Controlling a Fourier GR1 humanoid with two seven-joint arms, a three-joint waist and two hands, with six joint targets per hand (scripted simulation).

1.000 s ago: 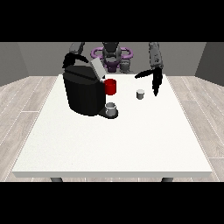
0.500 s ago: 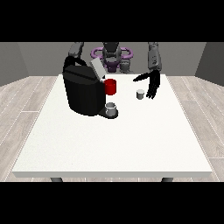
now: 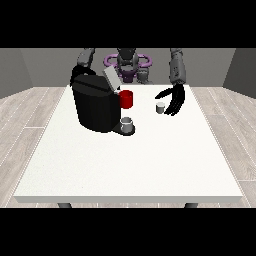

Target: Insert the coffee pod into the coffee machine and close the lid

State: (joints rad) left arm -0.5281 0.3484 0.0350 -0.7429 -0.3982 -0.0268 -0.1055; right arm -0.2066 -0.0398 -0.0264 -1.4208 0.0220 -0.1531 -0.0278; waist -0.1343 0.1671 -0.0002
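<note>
A large white table (image 3: 130, 160) is seen from across, with the robot (image 3: 127, 62) small at the far edge. A black coffee machine (image 3: 94, 104) is parked on the table's far left part, and its grey lid (image 3: 111, 79) is tipped up and back, so the top is left open. A red part (image 3: 126, 99) is stuck out on the machine's right side, and a small grey cup (image 3: 127, 122) is set on the machine's base just under it.

The coffee pod (image 3: 160, 107), a small pale cylinder, is stood upright on the table to the right of the machine, well apart from it. So it's not in the machine yet, and the lid is not yet shut.

The hand at the view's right (image 3: 174, 100) is hung just beside the pod, on its right side, with the fingers pointed down and spread, relaxed rather than curled. The thumb is reached out toward the pod, but whether the pod is actually touched can't be made out. Nothing is gripped by it.

The other arm is mostly hidden behind the machine at the view's left; only the forearm and part of the black hand are seen above the machine's top.
</note>
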